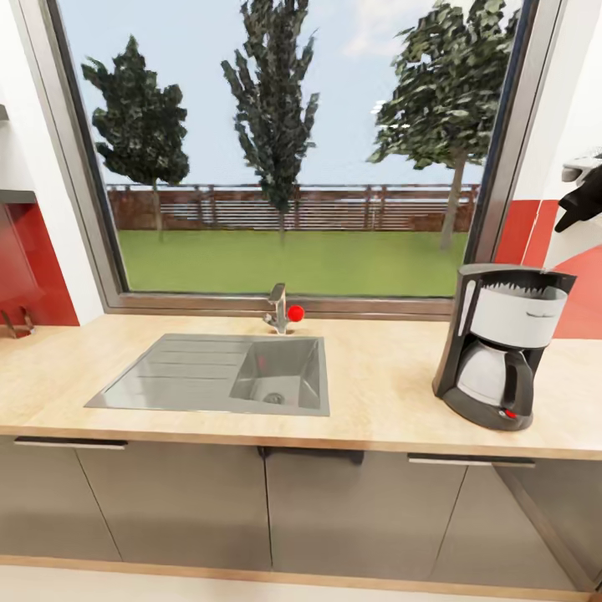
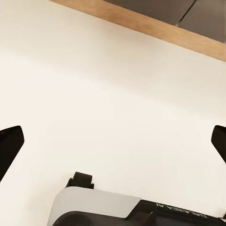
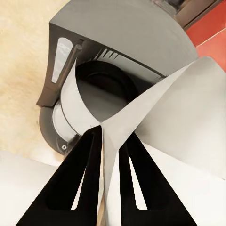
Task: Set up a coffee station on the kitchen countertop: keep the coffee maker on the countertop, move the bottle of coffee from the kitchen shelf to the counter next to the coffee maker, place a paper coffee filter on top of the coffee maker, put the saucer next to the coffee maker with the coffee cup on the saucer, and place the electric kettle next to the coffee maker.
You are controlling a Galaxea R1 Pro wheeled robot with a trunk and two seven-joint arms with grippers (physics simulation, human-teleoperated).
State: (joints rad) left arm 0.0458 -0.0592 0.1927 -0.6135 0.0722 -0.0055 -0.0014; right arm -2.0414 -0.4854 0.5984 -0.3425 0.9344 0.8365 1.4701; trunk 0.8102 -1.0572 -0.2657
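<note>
The coffee maker [image 1: 500, 347] stands on the countertop [image 1: 376, 393] at the right, black with a white panel, pale carafe and red switch. My right gripper [image 1: 581, 201] hangs above and to the right of it at the picture's edge, shut on the white paper coffee filter [image 1: 583, 170]. In the right wrist view the black fingers [image 3: 84, 179] pinch the folded filter [image 3: 188, 117] over the coffee maker's open round top [image 3: 108, 84]. My left gripper [image 2: 113, 141] is open, its fingertips far apart over pale floor.
A steel sink [image 1: 226, 372] with a faucet [image 1: 278, 308] and red knob sits in the worktop's middle under a big window. Grey cabinet fronts [image 1: 251, 502] run below. A red backsplash [image 1: 25, 267] flanks the window. The robot's base [image 2: 117, 207] lies below the left gripper.
</note>
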